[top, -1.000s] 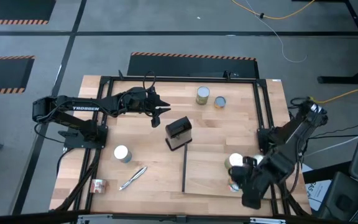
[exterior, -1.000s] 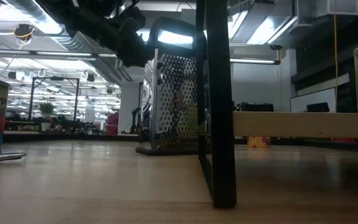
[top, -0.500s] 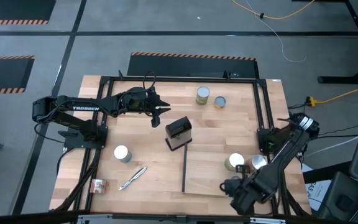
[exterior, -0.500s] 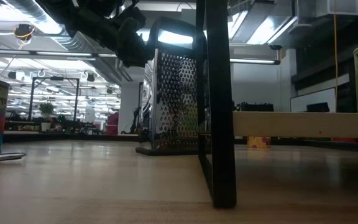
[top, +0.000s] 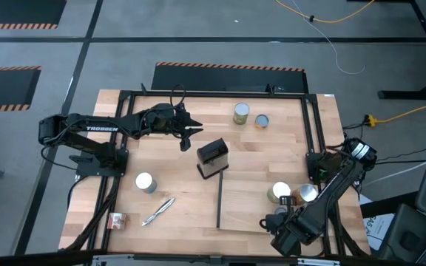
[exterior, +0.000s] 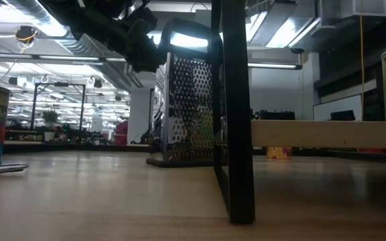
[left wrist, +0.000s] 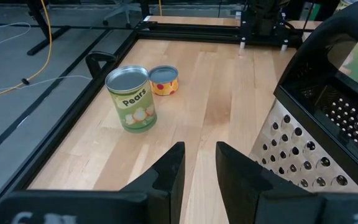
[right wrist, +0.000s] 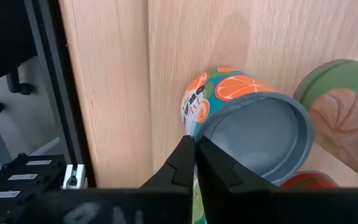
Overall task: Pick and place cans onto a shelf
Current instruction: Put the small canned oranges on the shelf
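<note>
The shelf (top: 250, 210), a pale panel with a black bar (top: 220, 201), takes up the table's near right. On it stand a green can (top: 279, 193), a silver-topped can (top: 307, 193) and an orange-label can (right wrist: 229, 99). My right gripper (right wrist: 196, 158) is shut and points down beside the orange-label can, at the shelf's near edge. My left gripper (left wrist: 199, 152) hangs open and empty over the far left (top: 196, 134). A Pears can (left wrist: 132, 99) and a small can (left wrist: 164, 81) stand at the far edge. One can (top: 146, 182) stands left and another (top: 115, 219) sits near left. My right gripper's shut fingertips (right wrist: 188, 149) point down and stand right at the orange-label can's side (right wrist: 194, 115), just under its rim. I cannot tell whether they touch it. The can stands on the shelf.
A metal grater (top: 213, 157) stands mid-table beside the bar's far end. A silver pen-like tool (top: 158, 210) lies near left. A black frame (top: 313, 125) rims the table. In the low view the shelf (exterior: 327, 134) sits raised above the tabletop on a black post (exterior: 236, 107).
My right gripper, shut throughout, has come down and moved toward the table's near edge, turning somewhat on the way. That has uncovered the silver-topped can on the shelf.
</note>
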`<state>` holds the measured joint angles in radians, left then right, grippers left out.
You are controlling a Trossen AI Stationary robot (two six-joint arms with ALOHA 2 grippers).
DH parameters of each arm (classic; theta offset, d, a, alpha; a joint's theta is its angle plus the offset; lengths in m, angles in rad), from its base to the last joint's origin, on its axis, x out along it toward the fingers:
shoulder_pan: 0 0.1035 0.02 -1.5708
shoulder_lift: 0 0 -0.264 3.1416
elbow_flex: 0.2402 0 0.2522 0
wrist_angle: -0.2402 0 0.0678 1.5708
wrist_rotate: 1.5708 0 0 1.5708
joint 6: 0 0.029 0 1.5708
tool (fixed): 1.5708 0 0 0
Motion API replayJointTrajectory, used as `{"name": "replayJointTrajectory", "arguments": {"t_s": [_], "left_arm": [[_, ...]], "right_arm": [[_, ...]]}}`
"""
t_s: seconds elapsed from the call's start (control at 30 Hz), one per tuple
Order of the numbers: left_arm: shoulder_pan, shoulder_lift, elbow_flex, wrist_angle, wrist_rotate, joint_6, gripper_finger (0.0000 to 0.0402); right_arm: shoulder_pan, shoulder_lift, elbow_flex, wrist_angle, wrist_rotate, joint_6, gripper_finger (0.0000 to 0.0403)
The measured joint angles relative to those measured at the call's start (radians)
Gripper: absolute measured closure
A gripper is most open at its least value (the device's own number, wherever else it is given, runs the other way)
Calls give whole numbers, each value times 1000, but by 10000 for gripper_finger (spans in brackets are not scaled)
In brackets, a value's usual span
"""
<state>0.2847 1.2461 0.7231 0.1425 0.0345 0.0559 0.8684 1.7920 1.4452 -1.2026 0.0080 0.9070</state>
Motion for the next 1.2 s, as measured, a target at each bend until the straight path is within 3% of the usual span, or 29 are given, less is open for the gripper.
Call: {"name": "replayJointTrajectory", "arguments": {"t_s": [0.4, 1.2], "left_arm": [[0, 0, 0, 0, 0, 0, 318], [0, 0, 0, 0, 0, -2, 318]], "right_arm": [[0, 0, 0, 0, -2, -26, 363], [-1, 0, 0, -8, -2, -29, 360]]}}
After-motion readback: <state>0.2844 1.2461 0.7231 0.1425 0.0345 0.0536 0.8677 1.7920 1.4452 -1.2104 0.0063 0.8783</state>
